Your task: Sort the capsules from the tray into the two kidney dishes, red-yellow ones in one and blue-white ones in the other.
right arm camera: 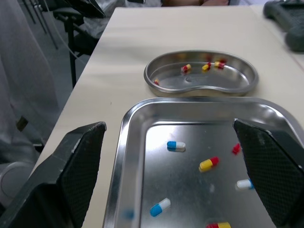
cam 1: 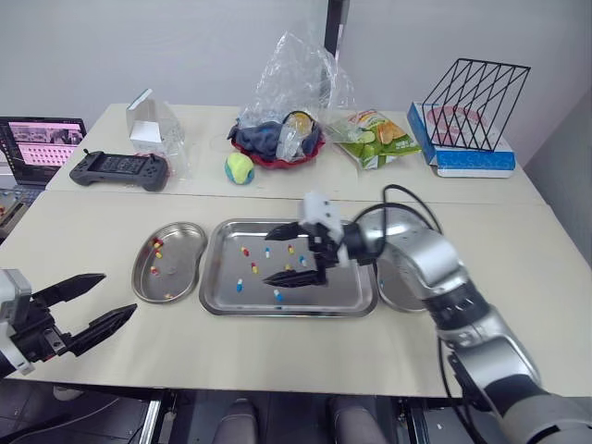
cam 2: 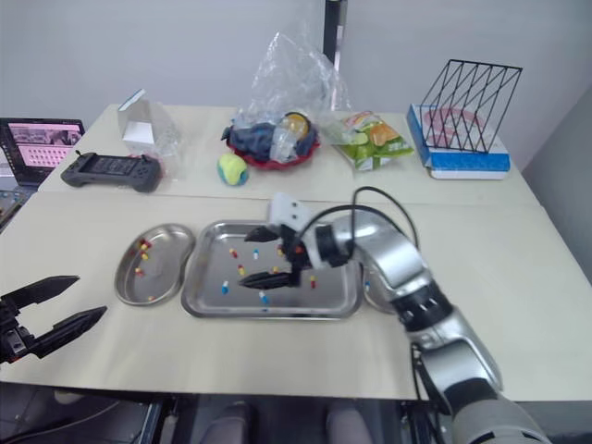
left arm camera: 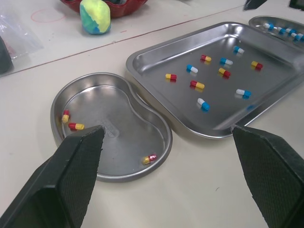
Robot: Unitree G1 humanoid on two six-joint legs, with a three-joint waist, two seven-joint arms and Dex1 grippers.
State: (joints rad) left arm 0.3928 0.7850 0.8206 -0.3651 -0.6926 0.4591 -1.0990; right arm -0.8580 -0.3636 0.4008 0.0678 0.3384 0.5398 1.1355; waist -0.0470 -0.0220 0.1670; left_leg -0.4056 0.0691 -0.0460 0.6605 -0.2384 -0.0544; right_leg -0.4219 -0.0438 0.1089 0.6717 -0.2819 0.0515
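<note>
While the right tool (cam 1: 266, 259) hangs over them with fingers spread wide, the capsules (left arm camera: 197, 85) lie scattered in the tray (cam 1: 277, 312). Touching it, the left kidney dish (cam 1: 180, 268) holds red-yellow ones, the right kidney dish (cam 1: 398, 296) blue-white. At the table (cam 1: 277, 361) edge the left tool (cam 1: 118, 294) gapes wide.

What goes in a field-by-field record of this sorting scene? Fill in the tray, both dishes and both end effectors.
tray: holds red-yellow capsules and blue-white capsules
left kidney dish: a few red-yellow capsules
right kidney dish: blue-white capsules
right end effector: open, over the tray
left end effector: open, empty, apart from the dishes
</note>
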